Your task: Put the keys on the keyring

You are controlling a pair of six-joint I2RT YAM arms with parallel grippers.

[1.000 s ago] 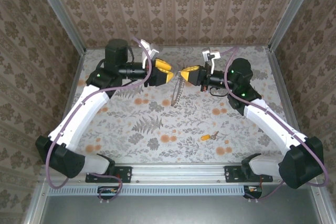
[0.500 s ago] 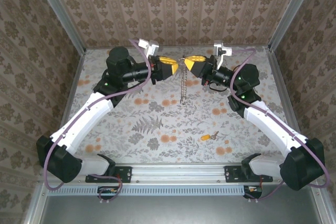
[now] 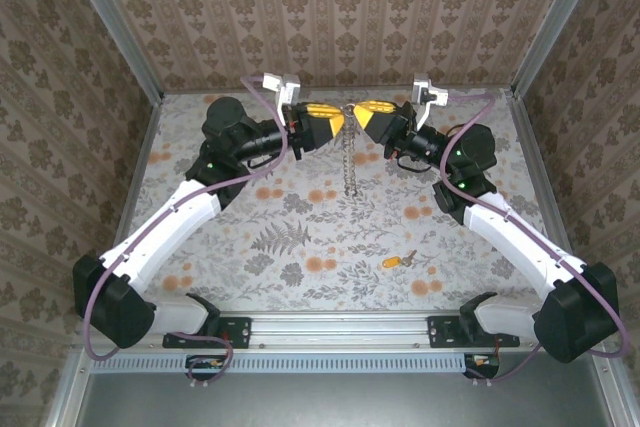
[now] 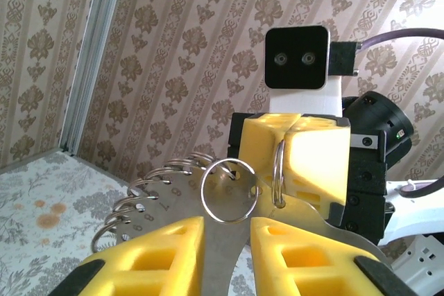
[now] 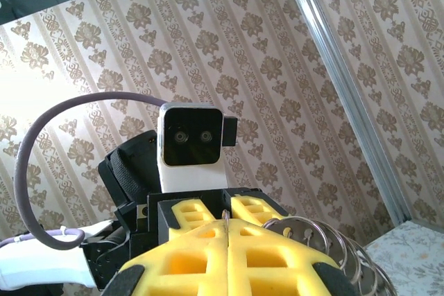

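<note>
Keyring [image 3: 349, 162] is held aloft: right jaws shut on it, left jaws partly open near it; you'd probably fetch the key [image 3: 398, 261] below them next.

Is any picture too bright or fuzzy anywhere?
Right wrist view: the wallpaper washes out almost white at the upper left, where bright light hits it. Left wrist view: the yellow fingers of the left pincer look a bit soft up close, while the keyring is sharp. Top view: the light is even, with no glare, and the key is tiny.
</note>
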